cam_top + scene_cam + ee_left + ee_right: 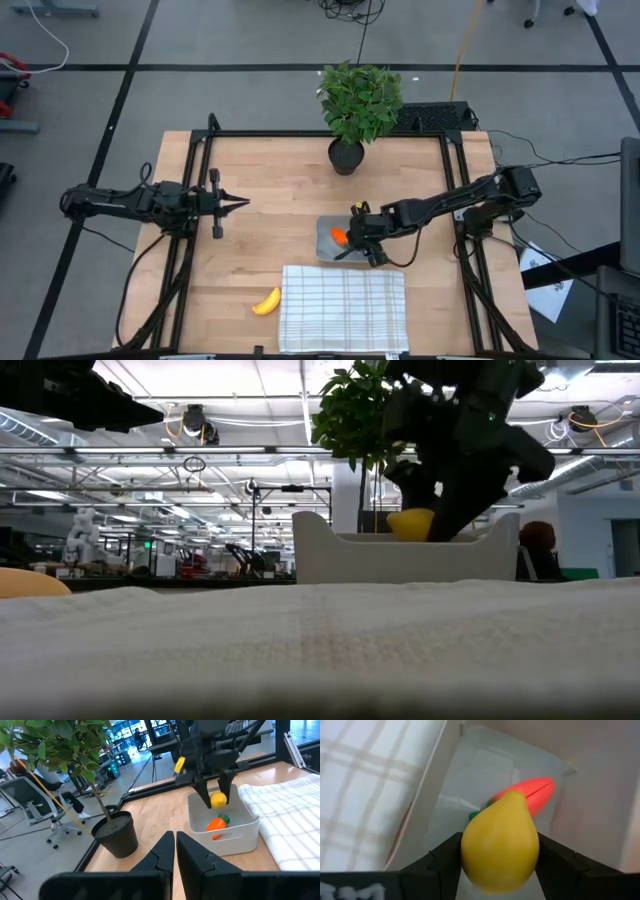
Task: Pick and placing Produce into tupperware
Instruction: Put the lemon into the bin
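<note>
The right gripper (216,799) hangs just above the tupperware (243,836), its fingers (437,865) clamped on the flanks of a small yellow fruit (500,845) shaped like a lemon or pear. 1 carrot (217,823) already lies inside the container. The banana (266,302) rests on the worktop (270,190) beside the checked cloth (343,308), near the front edge. The left gripper (236,203) waits well apart, fingers nearly together and empty. The fruit looks light, rigid and smooth, so likely slippery; a hold across its widest part suits it. The curved banana would probably take a pinch across its middle.
</note>
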You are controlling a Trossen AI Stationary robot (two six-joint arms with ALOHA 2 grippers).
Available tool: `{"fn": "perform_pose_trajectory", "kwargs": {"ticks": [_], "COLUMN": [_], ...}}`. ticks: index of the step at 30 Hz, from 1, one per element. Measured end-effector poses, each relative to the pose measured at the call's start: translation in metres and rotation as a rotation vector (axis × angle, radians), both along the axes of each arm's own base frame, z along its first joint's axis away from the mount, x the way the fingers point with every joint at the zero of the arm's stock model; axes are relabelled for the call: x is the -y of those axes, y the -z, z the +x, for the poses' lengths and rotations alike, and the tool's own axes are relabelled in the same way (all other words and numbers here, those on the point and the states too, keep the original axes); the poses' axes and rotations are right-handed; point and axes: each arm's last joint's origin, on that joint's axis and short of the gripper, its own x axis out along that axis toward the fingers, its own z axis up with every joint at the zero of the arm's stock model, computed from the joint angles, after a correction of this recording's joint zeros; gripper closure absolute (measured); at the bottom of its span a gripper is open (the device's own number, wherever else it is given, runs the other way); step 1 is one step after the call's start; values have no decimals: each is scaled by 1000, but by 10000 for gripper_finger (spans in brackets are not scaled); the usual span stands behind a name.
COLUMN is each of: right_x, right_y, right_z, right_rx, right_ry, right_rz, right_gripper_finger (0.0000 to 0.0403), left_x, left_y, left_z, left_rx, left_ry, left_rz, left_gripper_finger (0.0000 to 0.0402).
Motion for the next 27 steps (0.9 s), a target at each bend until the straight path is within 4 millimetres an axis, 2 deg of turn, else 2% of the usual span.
{"fn": "perform_pose_trajectory", "kwargs": {"ticks": [10, 20, 23, 27], "right_x": [-1, 8, 12, 16], "right_y": [22, 21, 21, 21], "right_z": [7, 8, 8, 8], "right_rx": [-59, -62, -77, -80], "right_ry": [-3, 45, 65, 91], "right_rz": [-12, 6, 64, 91], "right_gripper_finger": [204, 198, 194, 205], "left_x": [0, 0, 0, 0], "left_y": [0, 0, 0, 0], "left_z": [0, 0, 0, 0], "left_rx": [2, 2, 2, 2], "left_ry": [1, 1, 2, 2], "left_rz": [2, 2, 2, 2], "left_gripper_finger": [378, 378, 378, 378]}}
